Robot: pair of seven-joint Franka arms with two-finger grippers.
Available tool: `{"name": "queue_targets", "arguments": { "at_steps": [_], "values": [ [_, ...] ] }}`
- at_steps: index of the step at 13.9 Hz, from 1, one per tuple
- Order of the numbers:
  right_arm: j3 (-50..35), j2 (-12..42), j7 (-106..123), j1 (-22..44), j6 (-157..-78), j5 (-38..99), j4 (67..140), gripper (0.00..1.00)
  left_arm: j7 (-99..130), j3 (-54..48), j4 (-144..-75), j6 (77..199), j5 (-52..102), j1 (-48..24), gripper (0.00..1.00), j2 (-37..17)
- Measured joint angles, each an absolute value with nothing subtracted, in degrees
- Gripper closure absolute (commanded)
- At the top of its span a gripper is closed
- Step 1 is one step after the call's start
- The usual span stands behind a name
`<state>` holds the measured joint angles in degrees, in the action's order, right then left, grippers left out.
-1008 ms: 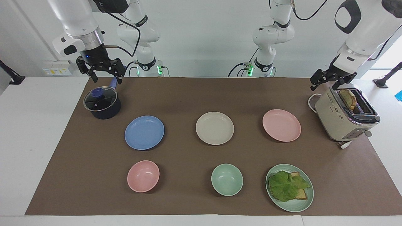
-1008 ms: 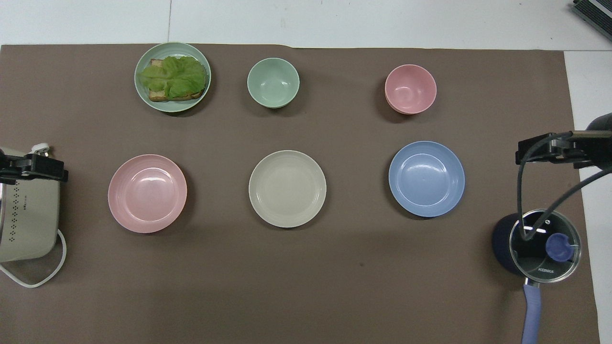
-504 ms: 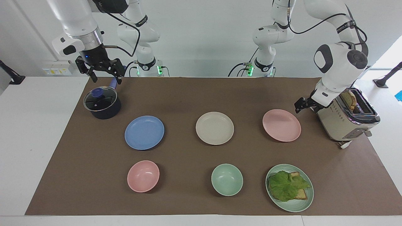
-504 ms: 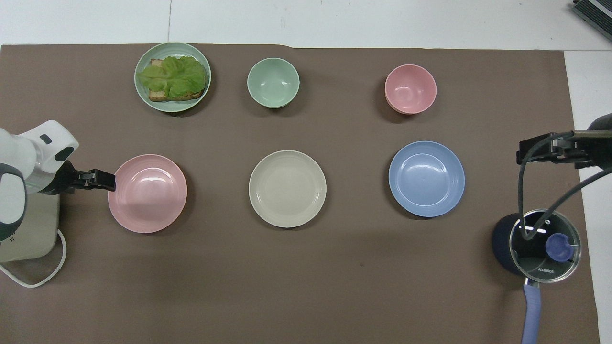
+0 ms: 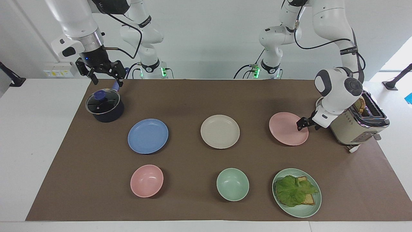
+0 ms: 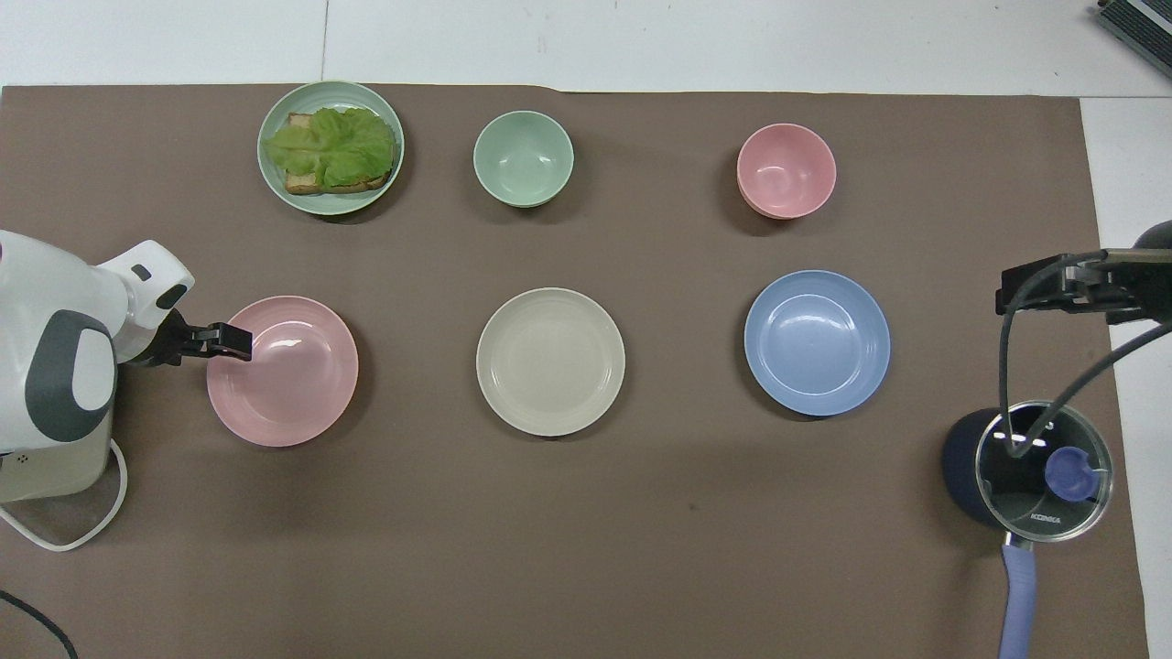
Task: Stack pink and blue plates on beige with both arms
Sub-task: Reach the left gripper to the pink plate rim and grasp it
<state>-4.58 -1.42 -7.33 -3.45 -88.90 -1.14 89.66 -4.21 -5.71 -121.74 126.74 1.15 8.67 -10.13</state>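
Three equal plates lie in a row: the blue plate toward the right arm's end, the beige plate in the middle, and the pink plate toward the left arm's end. My left gripper is down low at the pink plate's rim, on the toaster's side, and is open. The plate lies flat on the mat. My right gripper hangs open in the air over the pot, holding nothing.
A dark pot with a glass lid stands under the right gripper. A beige toaster with bread stands by the left arm. Farther from the robots sit a pink bowl, a green bowl and a green plate with lettuce and bread.
The left arm swung down from over the toaster to the pink plate's rim. The right gripper stayed in place over the pot. No plate has moved.
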Motion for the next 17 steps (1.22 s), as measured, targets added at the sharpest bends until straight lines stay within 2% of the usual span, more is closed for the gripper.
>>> {"name": "queue_targets", "arguments": {
  "at_steps": [1,2,3,5,6,7,14,17],
  "values": [
    [-4.6,-1.4,-7.3,-3.4,-88.9,-1.1,89.7,0.0,-4.3,-5.7,-122.7,127.5,1.1,8.7,0.0,-10.1],
    [-4.6,-1.4,-7.3,-3.4,-88.9,-1.1,89.8,0.0,-4.4,-5.7,-123.2,127.6,1.1,8.7,0.11,-10.1],
    [-4.6,-1.4,-7.3,-3.4,-88.9,-1.1,89.8,0.0,-4.5,-5.7,-123.4,127.6,1.1,8.7,0.37,-10.1],
    [-4.6,-1.4,-7.3,-3.4,-88.9,-1.1,89.9,0.0,-4.9,-5.7,-123.4,127.6,1.1,8.7,0.77,-10.1],
    [-4.6,-1.4,-7.3,-3.4,-88.9,-1.1,89.9,0.0,-5.5,-5.7,-123.4,127.6,1.1,8.7,0.9,-10.1],
    [-4.6,-1.4,-7.3,-3.4,-88.9,-1.1,89.9,0.0,-5.8,-5.7,-123.4,127.6,1.1,8.7,0.98,-10.0],
    [-4.6,-1.6,-7.3,-3.4,-88.9,-1.1,90.4,0.0,-6.7,-5.9,-123.0,126.7,1.2,8.6,1.0,-8.9],
    [-4.5,-1.7,-7.3,-3.5,-88.9,-1.1,90.4,0.0,-6.8,-6.2,-118.7,119.6,1.2,8.1,1.0,-8.9]
  ]
}}
